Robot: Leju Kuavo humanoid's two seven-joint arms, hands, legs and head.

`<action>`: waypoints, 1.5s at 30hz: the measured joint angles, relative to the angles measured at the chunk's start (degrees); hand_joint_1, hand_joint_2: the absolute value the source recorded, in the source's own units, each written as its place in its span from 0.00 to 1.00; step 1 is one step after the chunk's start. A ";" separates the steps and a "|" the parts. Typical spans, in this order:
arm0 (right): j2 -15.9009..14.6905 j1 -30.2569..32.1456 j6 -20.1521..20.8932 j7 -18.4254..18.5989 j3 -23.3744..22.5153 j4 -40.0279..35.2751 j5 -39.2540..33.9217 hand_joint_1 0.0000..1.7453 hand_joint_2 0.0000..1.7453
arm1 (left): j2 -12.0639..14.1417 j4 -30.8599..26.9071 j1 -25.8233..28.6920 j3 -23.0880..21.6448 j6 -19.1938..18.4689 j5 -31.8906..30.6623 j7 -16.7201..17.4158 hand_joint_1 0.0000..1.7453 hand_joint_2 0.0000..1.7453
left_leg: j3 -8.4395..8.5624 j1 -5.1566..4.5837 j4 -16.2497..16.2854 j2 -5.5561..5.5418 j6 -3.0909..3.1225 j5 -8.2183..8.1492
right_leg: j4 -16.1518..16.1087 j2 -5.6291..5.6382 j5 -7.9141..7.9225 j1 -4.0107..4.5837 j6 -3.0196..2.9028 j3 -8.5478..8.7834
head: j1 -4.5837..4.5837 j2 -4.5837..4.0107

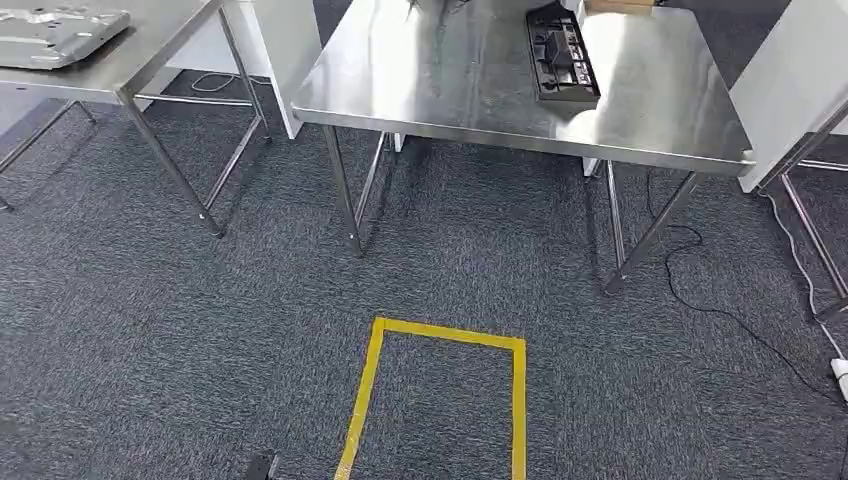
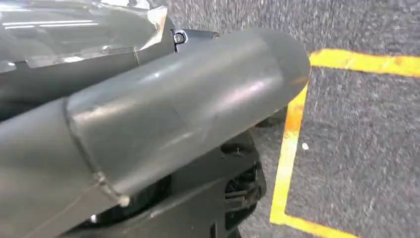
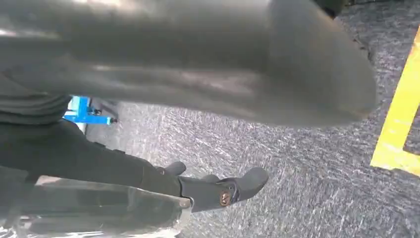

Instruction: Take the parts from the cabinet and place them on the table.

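Head view: polished steel worktop [image 1: 480, 90] stood ahead, beyond a yellow tape rectangle [image 1: 440, 400] on the grey carpet [image 1: 150, 330]. One black moulded plastic part [image 1: 562, 52] already lay on the worktop, towards its far right. A second steel table [image 1: 150, 55] to the left carried a flat grey metal plate [image 1: 55, 32]. No cabinet visible from this stance.

Left hand [image 2: 163, 124] hung over the carpet beside the tape; grip state could not be told. Right hand [image 3: 198, 69] also hung low, dark fingers [image 3: 233, 188] held open with nothing seen in them.

Judgement: robot between fetches. Next move should turn to find the cabinet, square up before reaching, and keep the fingers open before closing on a part.
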 joint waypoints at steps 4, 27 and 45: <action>0.07 0.01 -0.44 -0.44 -0.02 0.07 -0.46 0.00 0.00 | 0.02 0.00 0.05 0.00 -0.04 0.41 -0.22 0.00 0.00 | -2.82 0.43 6.12 -0.28 -1.38 -6.67 | -0.47 -0.20 2.09 -0.45 -2.45 -1.28 | -0.66 0.00; 0.24 0.20 -0.37 -0.72 -0.02 0.20 0.07 0.00 0.00 | -0.11 0.00 -0.49 0.02 1.88 1.62 -0.17 0.00 0.00 | 0.44 -0.09 0.40 -0.05 1.54 -1.34 | 1.07 -0.29 -0.38 -0.37 1.42 0.55 | 0.15 0.00; 0.26 0.67 3.00 -1.75 -0.02 0.26 0.72 0.00 0.00 | 0.02 0.00 -0.33 -0.98 1.33 1.00 1.66 0.00 0.00 | 3.10 -0.43 1.32 3.20 0.07 -4.36 | 0.90 -5.69 1.28 0.62 -1.39 -1.52 | -0.76 0.00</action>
